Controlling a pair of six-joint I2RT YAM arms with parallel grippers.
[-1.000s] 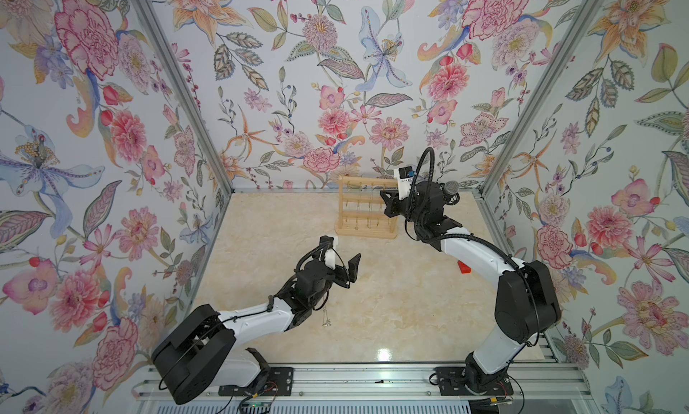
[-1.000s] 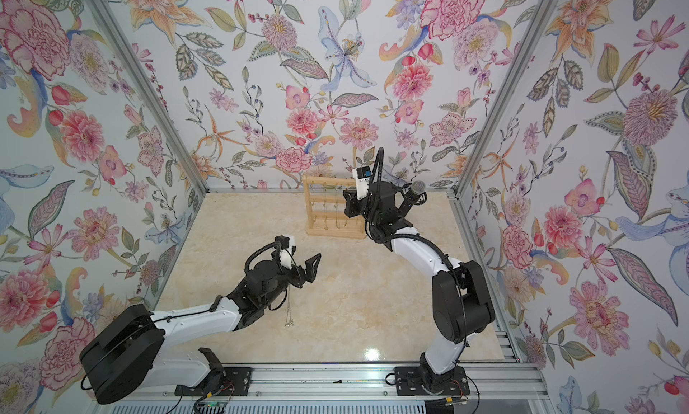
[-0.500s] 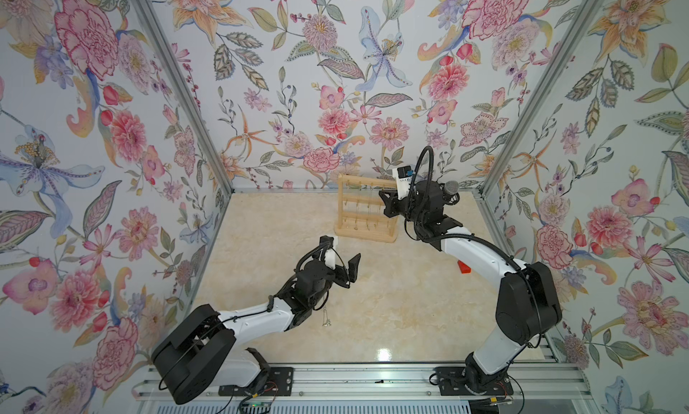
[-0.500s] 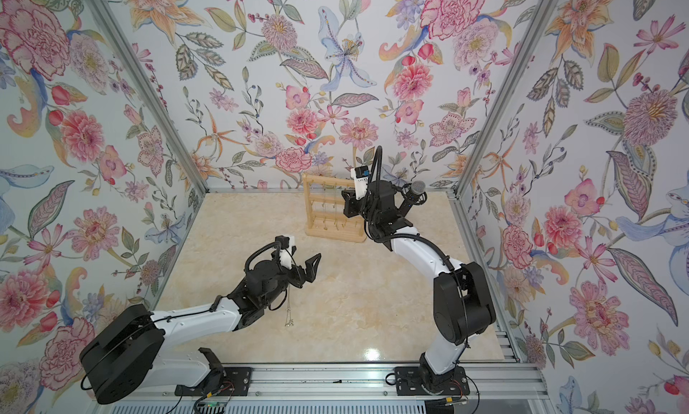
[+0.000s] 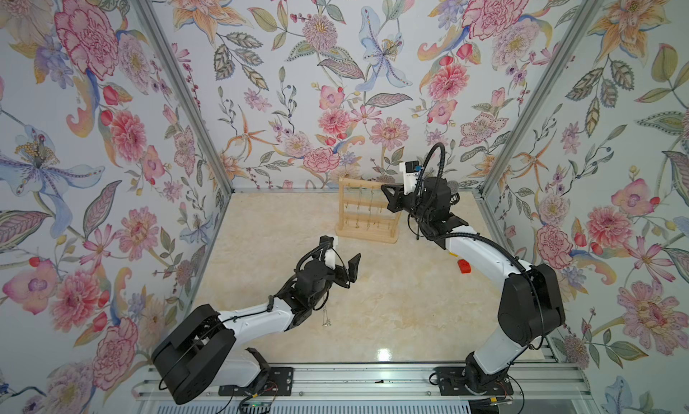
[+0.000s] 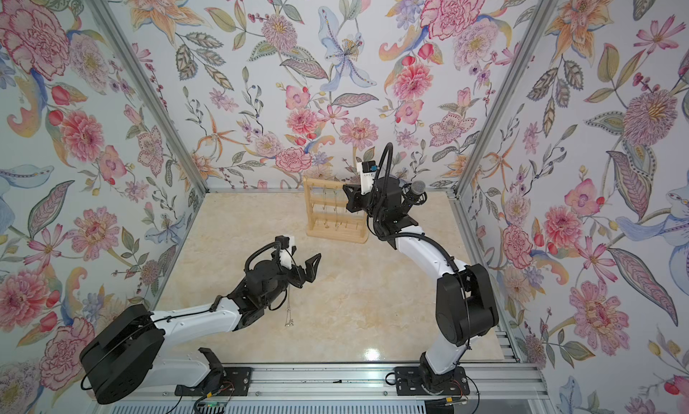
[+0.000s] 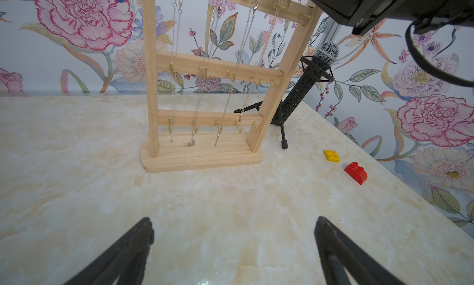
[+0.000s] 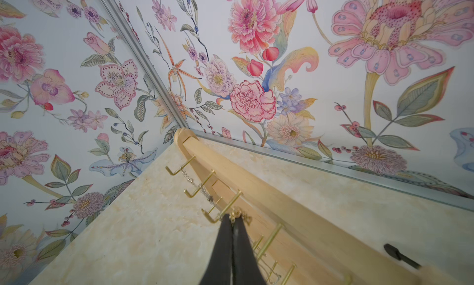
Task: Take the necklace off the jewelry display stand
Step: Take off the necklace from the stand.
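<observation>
The light-wood jewelry display stand (image 5: 367,232) (image 6: 335,237) (image 7: 202,158) stands near the back wall with several chains hanging from its gold pegs. My right gripper (image 8: 232,218) (image 5: 384,186) (image 6: 345,187) is at the stand's top bar, shut on the clasp end of a gold necklace (image 8: 236,215) beside a peg. That necklace's chain (image 7: 252,76) hangs down the front of the stand. My left gripper (image 7: 233,227) (image 5: 343,261) (image 6: 304,261) hovers open over the table in front of the stand, holding nothing.
A black microphone on a tripod (image 7: 307,78) (image 6: 417,188) stands just behind the stand's right post. A yellow brick (image 7: 331,156) and a red brick (image 7: 356,172) (image 5: 464,266) lie to the right. A silver necklace (image 5: 327,319) (image 6: 289,317) lies on the table under my left arm.
</observation>
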